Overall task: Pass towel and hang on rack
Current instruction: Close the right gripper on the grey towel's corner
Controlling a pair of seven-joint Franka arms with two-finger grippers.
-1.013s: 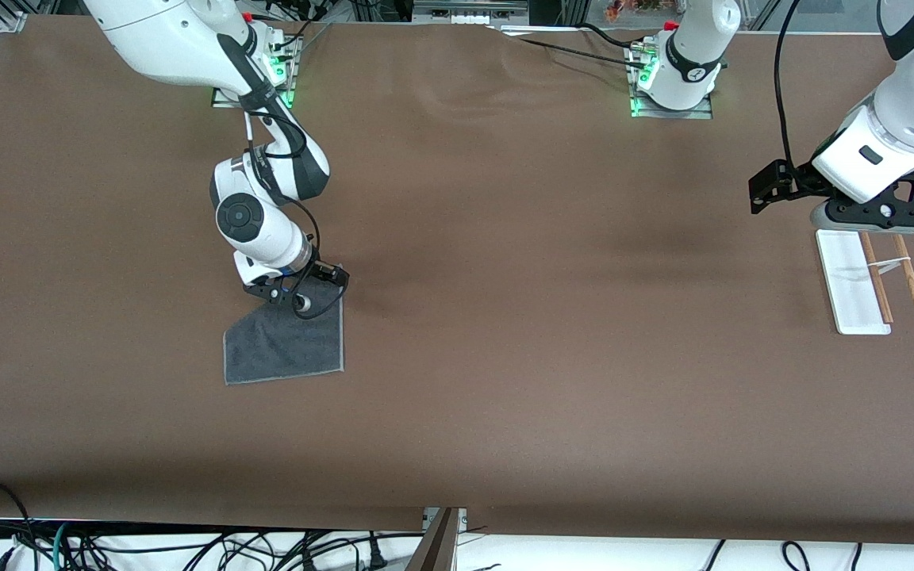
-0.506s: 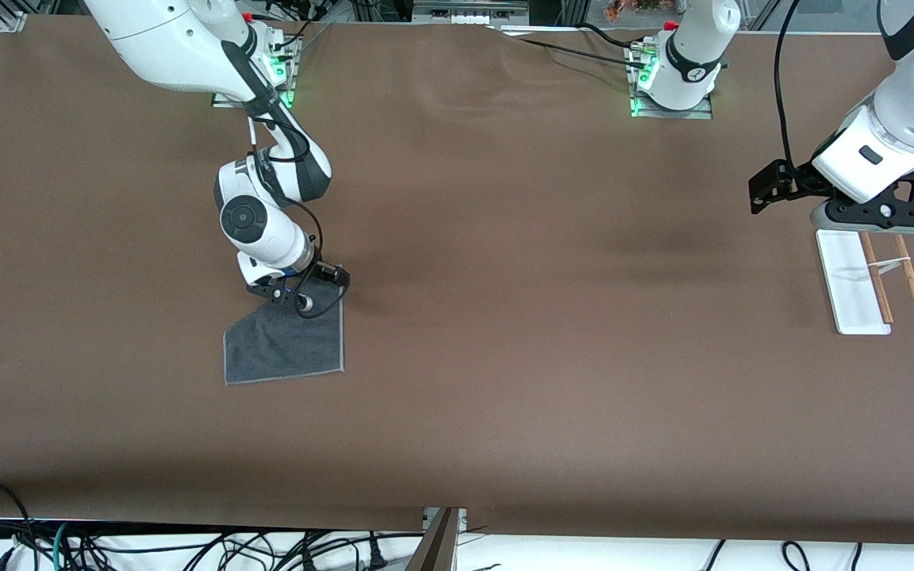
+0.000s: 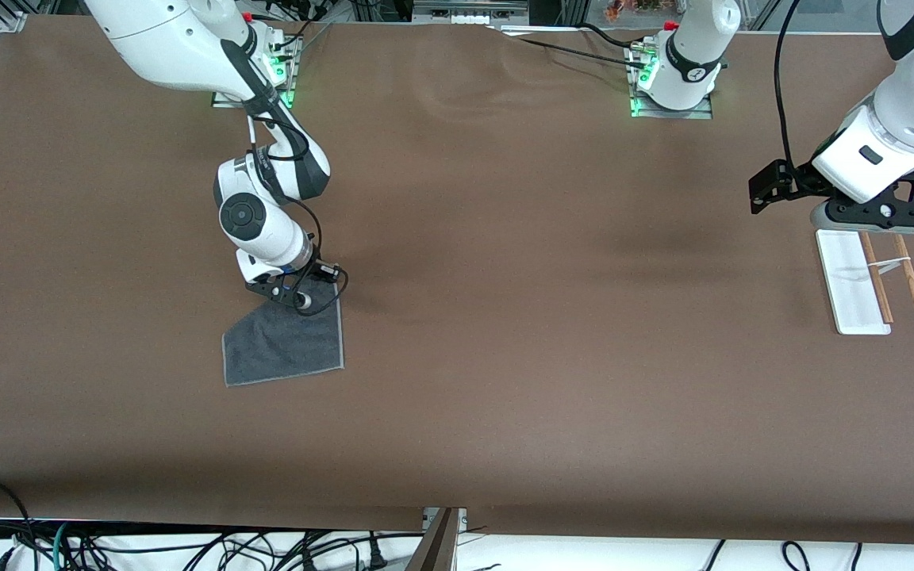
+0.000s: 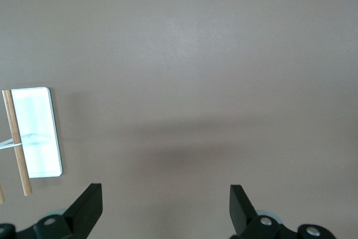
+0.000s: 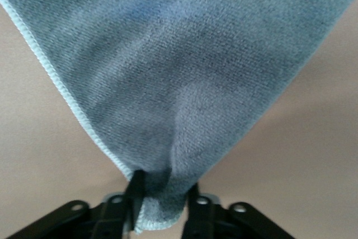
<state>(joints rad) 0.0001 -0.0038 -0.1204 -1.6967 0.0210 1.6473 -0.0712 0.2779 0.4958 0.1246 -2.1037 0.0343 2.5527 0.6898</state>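
**Cloth, wood and plastic on a matt brown covering**

The towel (image 5: 184, 65) is dark grey terry cloth with a rough, looped pile and a paler stitched hem; it looks soft and matt. The surface (image 3: 520, 357) wears a smooth, matt brown sheet, faintly rippled near the arm bases. The rack (image 3: 854, 285) has a flat white base with a slight gloss, like plastic, and two thin rods of bare brown wood. The right pincer (image 5: 163, 197), closing on a towel corner, and the left pincer (image 4: 165, 211) are matt black; the arm shells are glossy white.
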